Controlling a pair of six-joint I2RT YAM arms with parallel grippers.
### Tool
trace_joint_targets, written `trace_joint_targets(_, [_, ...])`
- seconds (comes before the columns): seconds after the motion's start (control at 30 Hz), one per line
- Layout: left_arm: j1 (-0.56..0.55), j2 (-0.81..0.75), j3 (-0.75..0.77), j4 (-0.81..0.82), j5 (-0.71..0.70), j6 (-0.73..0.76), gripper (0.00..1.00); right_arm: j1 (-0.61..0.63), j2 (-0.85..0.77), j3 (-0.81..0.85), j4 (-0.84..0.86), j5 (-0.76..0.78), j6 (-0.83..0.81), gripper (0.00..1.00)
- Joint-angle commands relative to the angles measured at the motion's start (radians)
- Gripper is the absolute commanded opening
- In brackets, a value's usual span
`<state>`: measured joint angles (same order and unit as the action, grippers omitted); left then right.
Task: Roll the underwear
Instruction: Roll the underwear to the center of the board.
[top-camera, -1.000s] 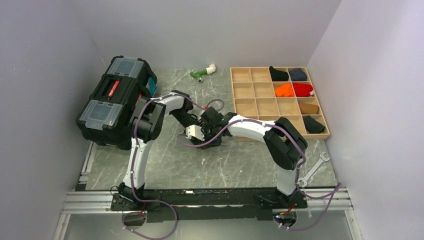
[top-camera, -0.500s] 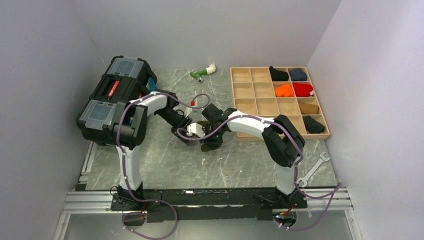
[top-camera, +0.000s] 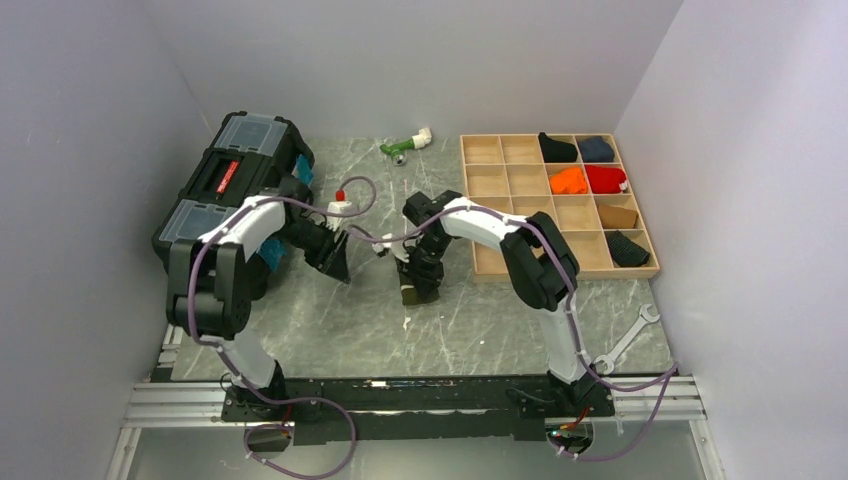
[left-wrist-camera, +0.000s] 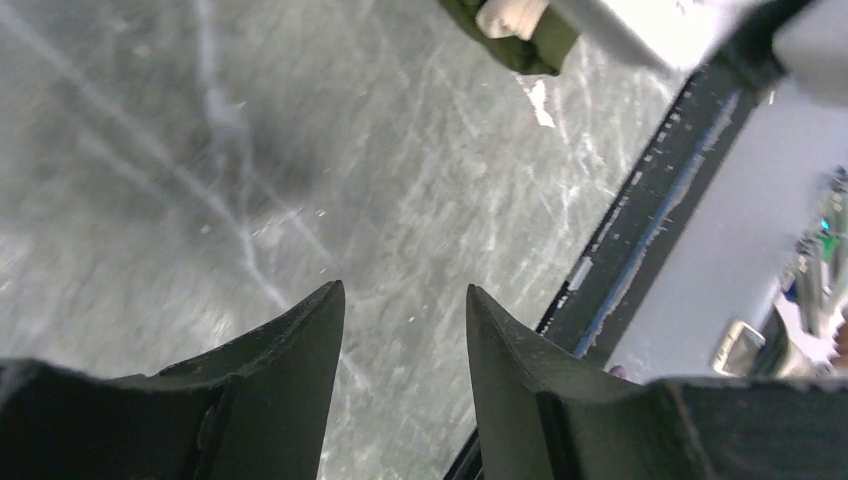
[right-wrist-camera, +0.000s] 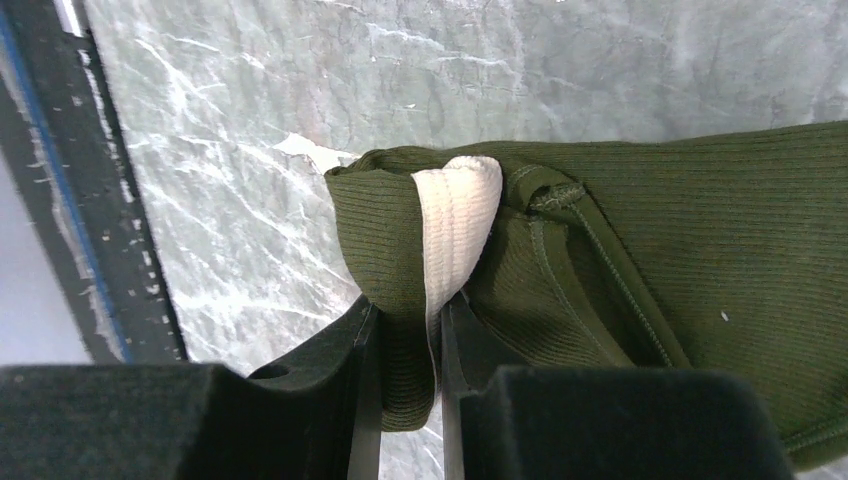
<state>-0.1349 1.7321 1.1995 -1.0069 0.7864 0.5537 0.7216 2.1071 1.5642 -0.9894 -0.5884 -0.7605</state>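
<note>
My right gripper (right-wrist-camera: 402, 325) is pinched tight on a folded edge of the underwear (right-wrist-camera: 620, 240), the cream waistband (right-wrist-camera: 455, 215) between its fingers, mid-table (top-camera: 480, 320) just left of the wooden tray (top-camera: 520, 136). My left gripper (left-wrist-camera: 405, 305) hangs farther left near the black toolbox (top-camera: 230, 190), jaws apart, holding nothing.

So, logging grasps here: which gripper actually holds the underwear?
The right gripper, jaws pinched on the underwear; the left gripper hangs open above the table.
</note>
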Motion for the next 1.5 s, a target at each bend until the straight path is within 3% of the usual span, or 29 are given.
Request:
trace_joint_targets(0.0, [0.032,-0.135,-0.062,0.089,-0.106,-0.053,0.53,-0.026,0.100,0.109,-0.201,-0.124,-0.047,0.00])
trace_joint_targets(0.4, [0.086,-0.490,-0.198,0.172,-0.325,-0.097,0.56,-0.071,0.375,0.414,-0.428,-0.237,-0.119,0.00])
trace_joint_targets(0.6, [0.075,-0.681,-0.246,0.195,-0.280,-0.027,0.56,-0.075,0.468,0.496,-0.503,-0.251,-0.157,0.00])
trace_joint_targets(0.7, [0.011,-0.739,-0.269,0.220,-0.297,0.018,0.57,-0.078,0.494,0.517,-0.505,-0.251,-0.146,0.01])
trace_joint_targets(0.83, [-0.170,-0.784,-0.311,0.293,-0.417,0.049,0.60,-0.085,0.519,0.527,-0.506,-0.249,-0.141,0.04])
trace_joint_targets(1.2, [-0.575,-0.601,-0.349,0.548,-0.577,0.076,0.62,-0.093,0.544,0.550,-0.500,-0.247,-0.130,0.04])
trace_joint_targets(1.47, [-0.692,-0.353,-0.321,0.664,-0.585,0.068,0.64,-0.096,0.551,0.542,-0.490,-0.229,-0.124,0.05])
